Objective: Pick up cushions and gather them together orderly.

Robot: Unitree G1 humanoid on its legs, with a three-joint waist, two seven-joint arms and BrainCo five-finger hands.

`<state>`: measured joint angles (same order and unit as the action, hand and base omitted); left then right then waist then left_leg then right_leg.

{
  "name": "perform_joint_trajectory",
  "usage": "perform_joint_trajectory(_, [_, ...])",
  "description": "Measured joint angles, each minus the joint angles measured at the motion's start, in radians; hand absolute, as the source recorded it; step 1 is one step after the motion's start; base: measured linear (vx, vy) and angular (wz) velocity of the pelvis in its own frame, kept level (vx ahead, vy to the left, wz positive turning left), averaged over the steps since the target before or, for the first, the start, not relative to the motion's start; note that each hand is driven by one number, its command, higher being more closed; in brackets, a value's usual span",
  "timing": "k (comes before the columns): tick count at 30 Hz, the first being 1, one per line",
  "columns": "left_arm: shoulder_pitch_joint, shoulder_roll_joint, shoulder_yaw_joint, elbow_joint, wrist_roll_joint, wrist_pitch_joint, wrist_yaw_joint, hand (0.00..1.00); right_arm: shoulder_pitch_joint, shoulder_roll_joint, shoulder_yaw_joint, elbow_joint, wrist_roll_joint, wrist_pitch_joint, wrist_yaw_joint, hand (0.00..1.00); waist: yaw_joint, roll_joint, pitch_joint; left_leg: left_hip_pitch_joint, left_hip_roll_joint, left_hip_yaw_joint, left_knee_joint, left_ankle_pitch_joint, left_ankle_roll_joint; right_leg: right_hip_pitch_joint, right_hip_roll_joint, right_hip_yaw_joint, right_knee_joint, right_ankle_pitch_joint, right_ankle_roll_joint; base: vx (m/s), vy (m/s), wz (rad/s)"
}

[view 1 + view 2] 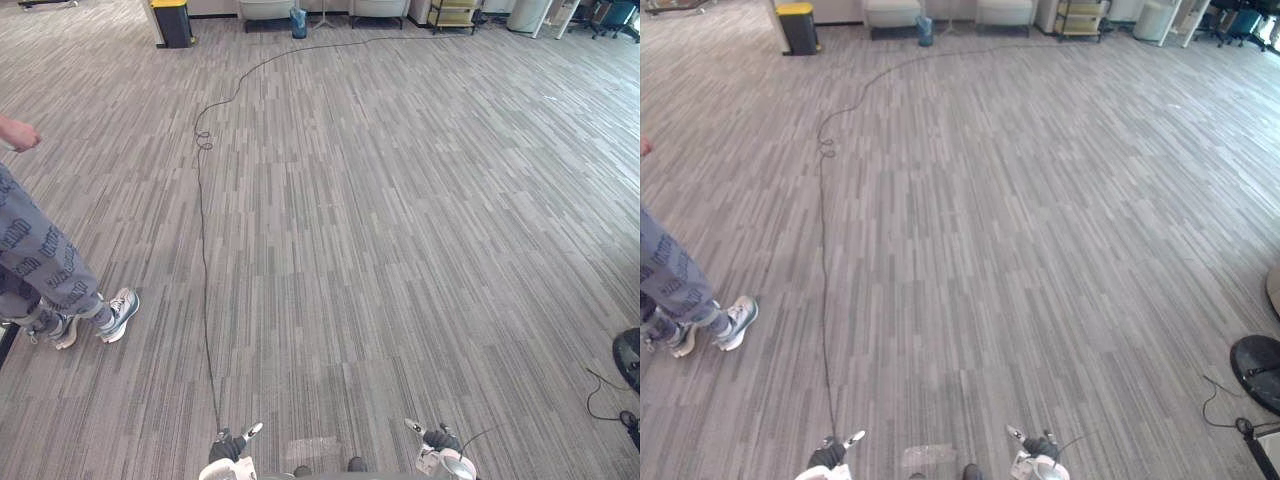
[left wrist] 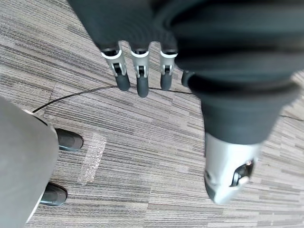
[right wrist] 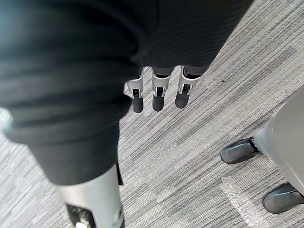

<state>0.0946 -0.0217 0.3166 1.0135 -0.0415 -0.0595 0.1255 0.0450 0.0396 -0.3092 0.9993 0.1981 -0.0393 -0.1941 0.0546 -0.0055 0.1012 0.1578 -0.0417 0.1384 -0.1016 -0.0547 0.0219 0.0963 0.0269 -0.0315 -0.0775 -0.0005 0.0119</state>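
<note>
My left hand hangs low at the bottom edge of the left eye view. In the left wrist view its fingers point straight down over the grey striped carpet, open and holding nothing. My right hand hangs the same way at the bottom right. Seen from the right wrist, the right fingers are straight and empty above the carpet.
A person in patterned trousers and white sneakers stands at the left edge. Along the far wall are a black bin with a yellow lid, pale seats and a shelf cart. A black round base sits at the right.
</note>
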Motion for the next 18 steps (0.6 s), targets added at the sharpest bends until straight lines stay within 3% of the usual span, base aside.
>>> perform_joint_trajectory(8, [-0.003,0.008,-0.023,-0.001,0.007,0.003,0.003,0.0,0.0,0.0,0.0,0.0,0.0,0.0,0.0,0.0,0.0,-0.004,-0.001,-0.018,0.0,-0.012,0.0,0.0,0.0,-0.016,0.0,-0.012,0.0,-0.006,-0.002,-0.01,-0.016,0.04])
perform_joint_trajectory(11, [-0.005,0.01,-0.019,-0.004,0.015,0.007,0.004,0.0,-0.004,0.001,0.001,-0.001,0.0,0.0,0.0,0.0,0.001,-0.009,0.001,-0.046,0.004,-0.018,0.029,-0.02,-0.007,-0.055,-0.001,-0.023,0.076,-0.055,-0.015,0.01,-0.022,0.1])
perform_joint_trajectory(15, [-0.008,0.01,0.001,-0.033,0.017,0.008,0.005,0.0,-0.006,0.007,0.004,-0.006,0.001,-0.006,-0.003,0.0,0.001,-0.013,0.007,-0.169,0.02,-0.036,0.298,-0.162,-0.012,-0.111,-0.01,-0.05,0.215,-0.147,-0.028,0.05,-0.036,0.22])
perform_joint_trajectory(16, [-0.012,0.002,0.023,-0.04,0.015,0.008,0.005,0.0,-0.006,0.003,0.008,-0.007,0.004,-0.012,-0.004,0.0,0.002,-0.008,0.014,-0.216,0.042,-0.017,0.437,-0.216,-0.02,-0.113,-0.004,-0.067,0.25,-0.183,-0.034,0.04,-0.036,0.48])
perform_joint_trajectory(17, [-0.028,0.003,0.051,-0.045,0.006,0.009,0.004,0.0,-0.013,0.001,0.023,-0.007,0.016,-0.012,-0.006,0.0,0.001,-0.013,0.039,-0.3,0.07,0.018,0.657,-0.232,-0.019,-0.102,-0.004,-0.08,0.282,-0.227,-0.05,0.04,-0.038,0.45])
perform_joint_trajectory(18, [-0.031,0.001,0.06,-0.052,-0.002,0.009,0.005,0.0,-0.013,0.0,0.03,-0.007,0.018,-0.013,-0.006,0.0,0.002,-0.015,0.043,-0.338,0.081,0.021,0.74,-0.227,-0.019,-0.095,-0.003,-0.083,0.286,-0.234,-0.054,0.08,-0.008,0.36])
